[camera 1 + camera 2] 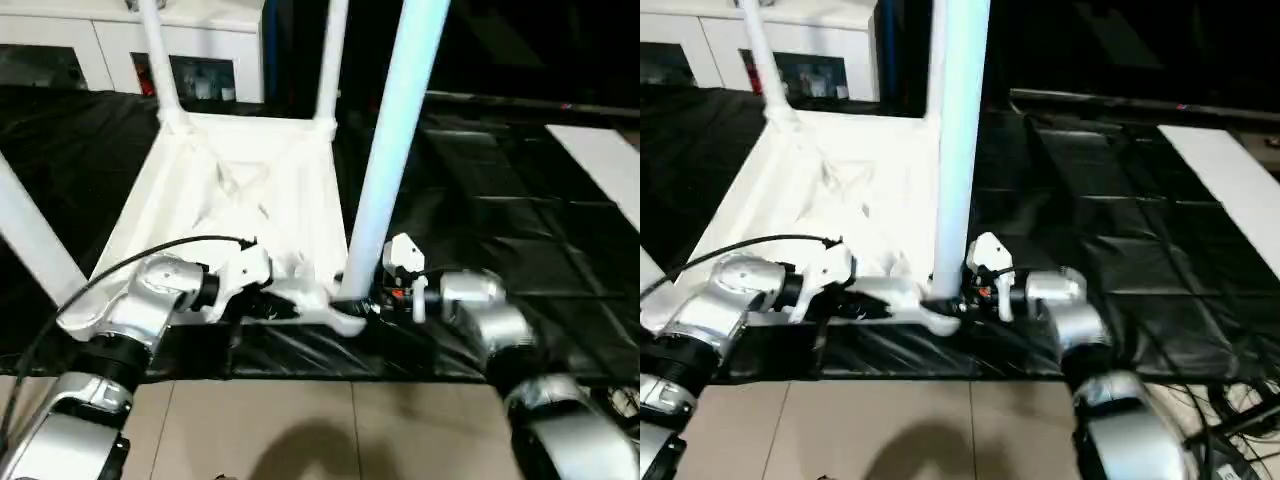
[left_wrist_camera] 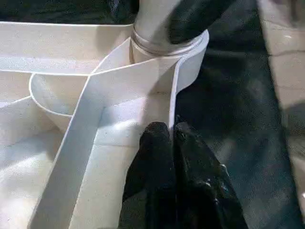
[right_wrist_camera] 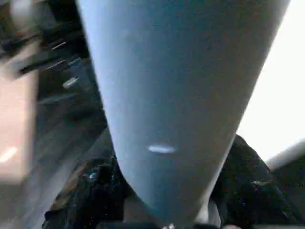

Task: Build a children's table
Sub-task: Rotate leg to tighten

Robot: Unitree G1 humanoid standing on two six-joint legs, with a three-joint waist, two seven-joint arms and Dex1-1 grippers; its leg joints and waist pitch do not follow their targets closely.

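Black sheeting [image 1: 500, 230] covers the floor ahead of you, tiles showing at six o'clock and white cabinets [image 1: 70, 50] at eleven.

Your left gripper [image 2: 170, 131] has its fingers [image 2: 155, 143] pressed together, pinching the thin rim wall of the tabletop [image 1: 250, 190] just beside the near right corner socket [image 2: 190, 62]. Your right gripper [image 3: 164, 210] has a finger [image 3: 88, 191] on either side of the leg [image 1: 395, 150], low down where the tube meets that socket; the fingers stand apart around the tube, but you cannot tell whether they press on it.

That leg rises upright, leaning slightly toward one o'clock, out of the corner socket at the centre of your head view. The tabletop lies upside down on the sheeting, stretching from the centre toward eleven o'clock. Two more legs [image 1: 160, 60] stand in the far corners at eleven and twelve, and a fourth [image 1: 35, 240] slants up at nine. A flat white board [image 1: 605, 160] lies apart at two o'clock.
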